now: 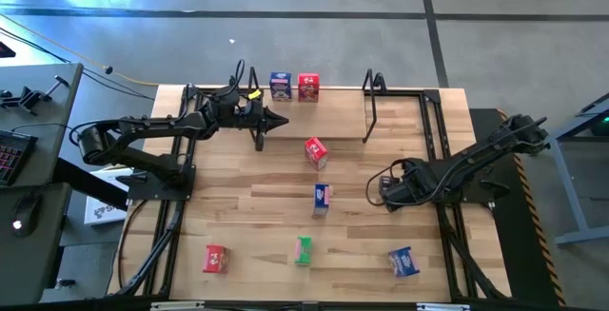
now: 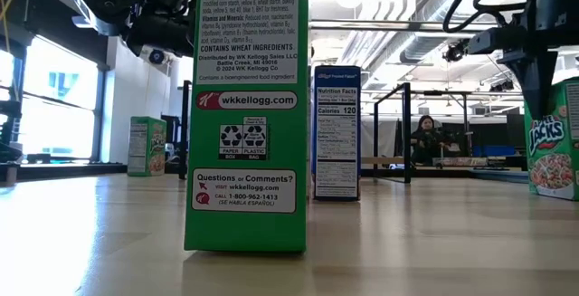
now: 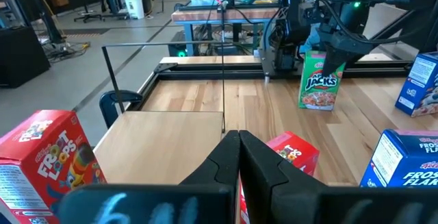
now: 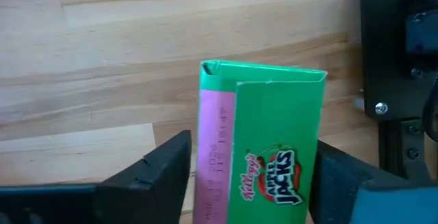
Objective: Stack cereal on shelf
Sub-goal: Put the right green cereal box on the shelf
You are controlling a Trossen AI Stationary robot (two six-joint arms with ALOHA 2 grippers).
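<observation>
The shelf (image 1: 333, 111) is a light board with black wire ends at the table's far side. A blue box (image 1: 280, 85) and a red box (image 1: 308, 86) stand on it. My left gripper (image 1: 283, 119) is shut and empty, level over the shelf's near edge, pointing right; it also shows in its wrist view (image 3: 239, 148). My right gripper (image 1: 392, 189) points down at the table's right and is closing on a green box (image 4: 274, 148), which it hides in the high view. The box also shows in the left wrist view (image 3: 320, 80) and the low view (image 2: 554, 147). My right gripper comes at the green box from above, one finger on each of two opposite sides: one (image 4: 164, 169) at the pink-lit narrow side (image 4: 209, 183), the other (image 4: 342, 176) at the far side. The box stands upright, its bottom (image 3: 317, 106) at the tabletop.
Loose boxes stand on the table: red (image 1: 316, 151), blue (image 1: 322, 197), green (image 1: 304, 250), red (image 1: 216, 259), blue (image 1: 403, 262). The shelf's wire ends (image 1: 374, 97) rise above the board. Bare planks lie between the shelf and my right gripper. A person (image 2: 425, 138) sits beyond the table.
</observation>
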